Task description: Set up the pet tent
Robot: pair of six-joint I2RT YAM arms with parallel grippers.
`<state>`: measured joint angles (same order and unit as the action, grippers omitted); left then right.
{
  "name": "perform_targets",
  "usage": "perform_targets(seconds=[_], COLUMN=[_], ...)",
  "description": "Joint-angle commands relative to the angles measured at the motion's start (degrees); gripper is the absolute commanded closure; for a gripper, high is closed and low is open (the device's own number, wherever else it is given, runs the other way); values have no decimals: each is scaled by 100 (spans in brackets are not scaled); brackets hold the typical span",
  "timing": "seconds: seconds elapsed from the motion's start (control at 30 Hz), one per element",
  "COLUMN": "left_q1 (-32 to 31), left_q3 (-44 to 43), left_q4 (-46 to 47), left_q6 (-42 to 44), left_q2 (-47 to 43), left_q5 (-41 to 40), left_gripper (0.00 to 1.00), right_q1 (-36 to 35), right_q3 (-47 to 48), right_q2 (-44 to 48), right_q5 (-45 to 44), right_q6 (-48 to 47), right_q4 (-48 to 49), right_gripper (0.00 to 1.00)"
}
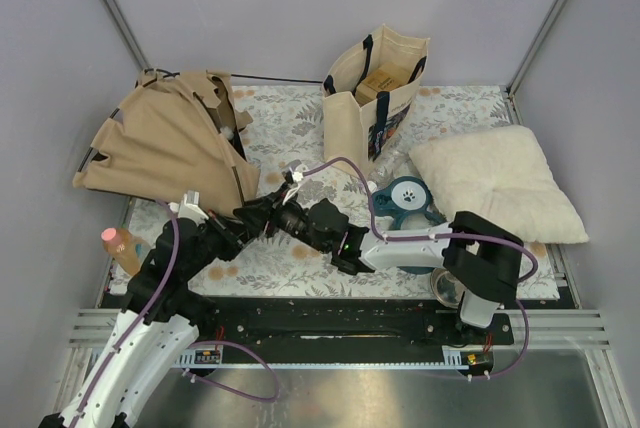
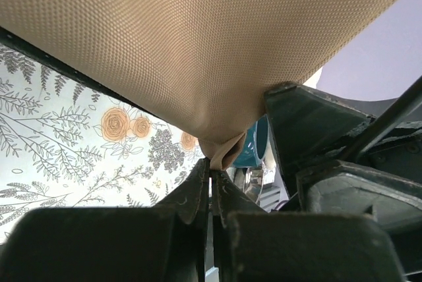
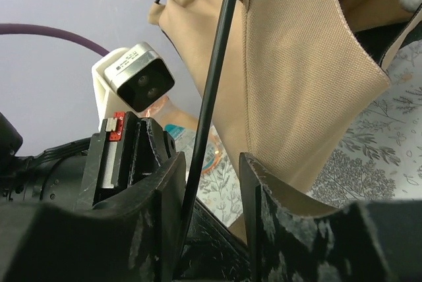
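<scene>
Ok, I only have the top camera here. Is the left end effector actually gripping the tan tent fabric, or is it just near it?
Observer: It is gripping. In the left wrist view the left end effector is shut on a pinched fold of the tan canvas pet tent.
Operator: And the right one, is it on a pole?
Observer: Not clamped. In the right wrist view the right end effector is open, and a thin black pole runs down between its fingers.

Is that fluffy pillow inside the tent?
No, the pillow lies on the right, well apart from the tent on the left.
</scene>
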<state>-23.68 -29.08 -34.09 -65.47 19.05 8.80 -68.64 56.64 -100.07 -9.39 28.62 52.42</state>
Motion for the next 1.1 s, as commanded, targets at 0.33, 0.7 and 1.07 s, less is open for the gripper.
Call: perform_targets(seconds=[0.33,0.7,1.07], left_q1=[-31,-23,-31], left_q3=[-133,-115,-89], left_q4=[-362,-415,-458], left_q6=[201,421,492], left_q2=[-94,2,20], left_q5=[-97,-1,113], left_gripper=[100,100,100], right_q1=[0,-9,0], right_q3=[321,514,919], right_q2=[779,753,427], right_q5=[912,1422,1484], right_q6=[-471,-612,-656], right_q4=[-2227,-2377,-2676], right_gripper=[43,62,77])
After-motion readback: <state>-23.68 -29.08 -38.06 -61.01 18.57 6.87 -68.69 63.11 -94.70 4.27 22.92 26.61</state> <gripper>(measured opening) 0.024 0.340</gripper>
